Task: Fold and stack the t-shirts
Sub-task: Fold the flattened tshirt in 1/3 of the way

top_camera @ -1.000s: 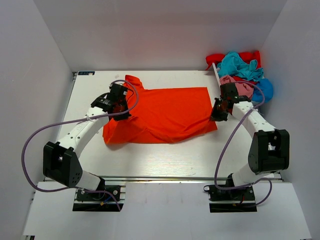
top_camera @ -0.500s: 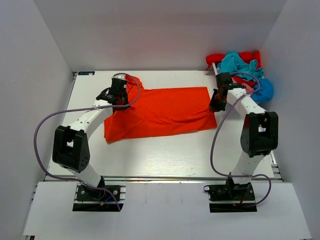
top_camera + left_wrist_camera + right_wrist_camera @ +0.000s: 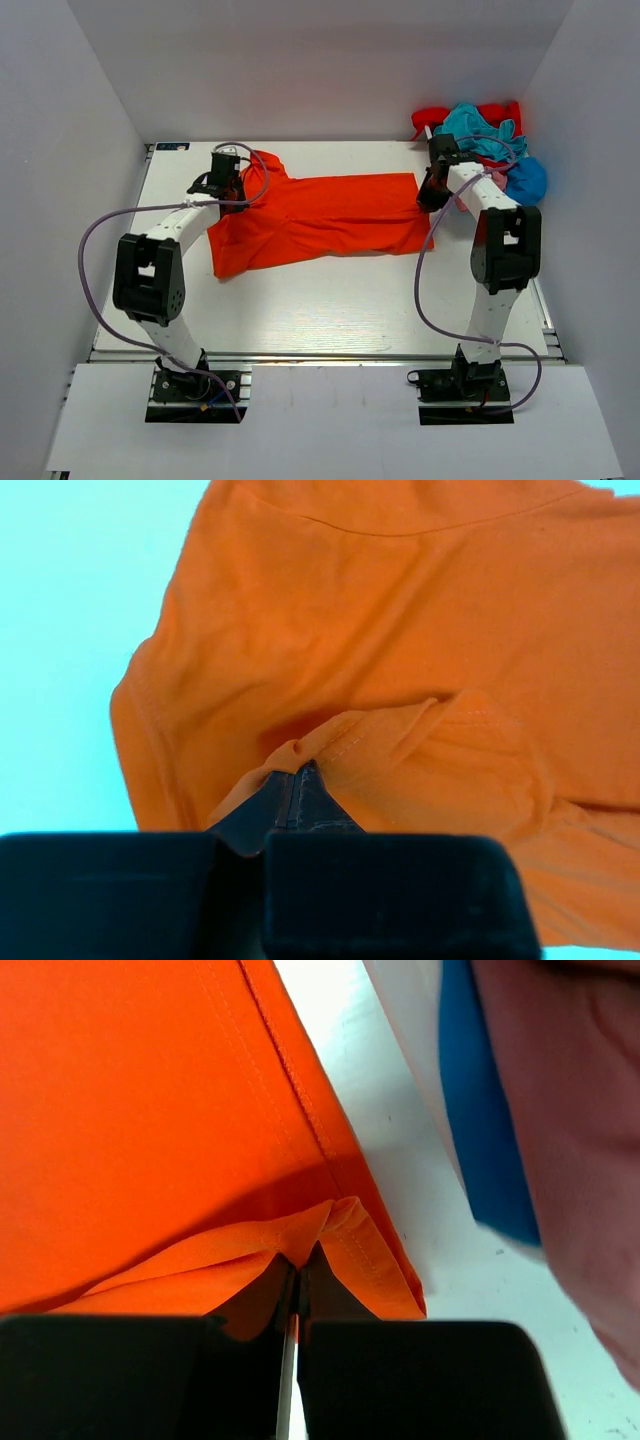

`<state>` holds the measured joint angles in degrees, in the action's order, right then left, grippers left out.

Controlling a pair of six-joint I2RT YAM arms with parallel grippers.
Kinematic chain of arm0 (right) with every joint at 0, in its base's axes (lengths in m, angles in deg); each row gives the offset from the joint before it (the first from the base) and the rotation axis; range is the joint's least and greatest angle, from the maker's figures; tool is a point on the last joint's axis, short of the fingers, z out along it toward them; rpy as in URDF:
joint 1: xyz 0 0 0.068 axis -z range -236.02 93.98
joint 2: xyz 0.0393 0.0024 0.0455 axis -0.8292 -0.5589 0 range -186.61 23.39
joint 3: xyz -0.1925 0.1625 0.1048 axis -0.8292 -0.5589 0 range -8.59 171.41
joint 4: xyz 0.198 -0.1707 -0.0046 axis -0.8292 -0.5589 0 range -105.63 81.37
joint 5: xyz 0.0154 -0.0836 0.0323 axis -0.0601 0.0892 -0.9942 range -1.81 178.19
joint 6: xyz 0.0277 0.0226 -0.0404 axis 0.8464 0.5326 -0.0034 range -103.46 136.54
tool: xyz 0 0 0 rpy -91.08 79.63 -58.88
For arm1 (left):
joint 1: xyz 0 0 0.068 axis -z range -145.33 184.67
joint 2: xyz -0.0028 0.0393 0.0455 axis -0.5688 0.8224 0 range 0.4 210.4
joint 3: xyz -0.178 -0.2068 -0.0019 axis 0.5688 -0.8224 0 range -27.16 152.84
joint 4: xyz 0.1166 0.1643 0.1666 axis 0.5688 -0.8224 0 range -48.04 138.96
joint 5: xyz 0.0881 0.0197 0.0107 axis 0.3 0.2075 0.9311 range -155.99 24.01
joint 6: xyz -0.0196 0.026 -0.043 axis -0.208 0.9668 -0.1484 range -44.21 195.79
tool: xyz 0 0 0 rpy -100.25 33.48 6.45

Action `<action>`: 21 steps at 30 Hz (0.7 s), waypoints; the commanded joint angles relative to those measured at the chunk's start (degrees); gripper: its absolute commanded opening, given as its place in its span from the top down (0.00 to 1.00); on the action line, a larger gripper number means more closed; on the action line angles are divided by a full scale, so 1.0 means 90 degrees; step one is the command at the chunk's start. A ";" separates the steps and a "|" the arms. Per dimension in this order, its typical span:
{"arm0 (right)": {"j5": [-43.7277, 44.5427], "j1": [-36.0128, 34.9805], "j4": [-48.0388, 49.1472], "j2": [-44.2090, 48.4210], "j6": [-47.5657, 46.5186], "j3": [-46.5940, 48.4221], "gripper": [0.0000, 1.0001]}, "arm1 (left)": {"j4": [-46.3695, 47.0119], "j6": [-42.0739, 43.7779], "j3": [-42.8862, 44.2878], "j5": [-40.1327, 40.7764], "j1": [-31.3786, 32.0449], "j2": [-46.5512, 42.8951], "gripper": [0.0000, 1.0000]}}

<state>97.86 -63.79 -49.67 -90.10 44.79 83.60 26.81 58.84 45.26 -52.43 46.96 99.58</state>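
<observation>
Across the far half of the white desk (image 3: 330, 310), we are holding the orange-red t-shirt (image 3: 330, 215) by its two ends, spread left to right and lying mostly flat, with wrinkles gathering toward its left side. Our left fingers (image 3: 295, 782) are pressing together on a small raised fold of cloth beside a stitched hem at the shirt's left end. Our right fingers (image 3: 296, 1272) are likewise pinching a puckered bit of the hemmed edge at the shirt's right end. At the far right corner, just beyond our right arm, the other t-shirts (image 3: 478, 132) are lying in a loose heap, teal on top, red behind and blue on the near right. From the right wrist we are seeing blue and pink cloth near the orange hem, a strip of white surface showing between them.
</observation>
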 commanded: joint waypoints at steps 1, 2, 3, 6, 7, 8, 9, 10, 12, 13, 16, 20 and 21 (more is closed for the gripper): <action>0.0010 0.0062 -0.0040 -0.0269 -0.0140 0.0528 1.00 | 0.0488 0.0300 0.0322 -0.0257 -0.0077 0.0171 1.00; 0.0009 0.0053 -0.0011 -0.0309 -0.0218 0.0587 1.00 | 0.0605 0.0369 0.0390 -0.0325 -0.0077 0.0240 1.00; 0.0009 0.0053 0.0057 -0.0397 -0.0277 0.0655 0.99 | 0.0606 0.0370 0.0390 -0.0325 -0.0077 0.0385 1.00; -0.0127 0.0024 0.0253 -0.0524 -0.0511 0.0880 0.66 | 0.0607 0.0506 0.0751 -0.0413 -0.0136 0.0669 0.72; -0.0253 0.0053 0.0272 -0.0554 -0.0551 0.0987 0.55 | 0.0529 0.0506 0.0878 -0.0413 -0.0136 0.0883 0.51; -0.0274 0.0043 0.0330 -0.0554 -0.0657 0.1017 0.49 | 0.0421 0.0439 0.1169 -0.0413 -0.0203 0.0991 0.17; -0.0313 0.0033 0.0370 -0.0496 -0.0745 0.1027 0.40 | 0.0150 0.0380 0.1317 -0.0316 -0.0204 0.1079 0.12; -0.0526 0.0014 0.0447 -0.0437 -0.0911 0.1017 0.38 | 0.0041 0.0302 0.1560 -0.0248 -0.0204 0.1138 0.09; -0.0703 -0.0025 0.0681 -0.0262 -0.1155 0.0901 0.29 | -0.0116 0.0243 0.1718 -0.0189 -0.0272 0.1197 0.00; -0.0945 -0.0045 0.0741 -0.0116 -0.1224 0.0852 0.28 | -0.0184 0.0243 0.1719 -0.0189 -0.0272 0.1197 0.00; -0.1474 -0.0074 0.1131 0.0333 -0.1370 0.0248 0.20 | -0.0185 0.0175 0.1690 -0.0480 -0.0272 0.0954 0.00; -0.1914 -0.0181 0.1531 0.0880 -0.1411 -0.0562 0.13 | 0.0038 -0.0010 0.0969 -0.1573 -0.0272 0.0427 0.00; -0.1934 -0.0211 0.1619 0.0940 -0.1391 -0.0797 0.11 | 0.0204 -0.0108 0.0754 -0.1769 -0.0195 0.0329 0.00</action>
<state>84.86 -64.80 -39.39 -85.99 33.93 80.10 27.29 60.11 55.84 -60.60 44.43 109.20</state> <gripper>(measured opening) 0.880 0.993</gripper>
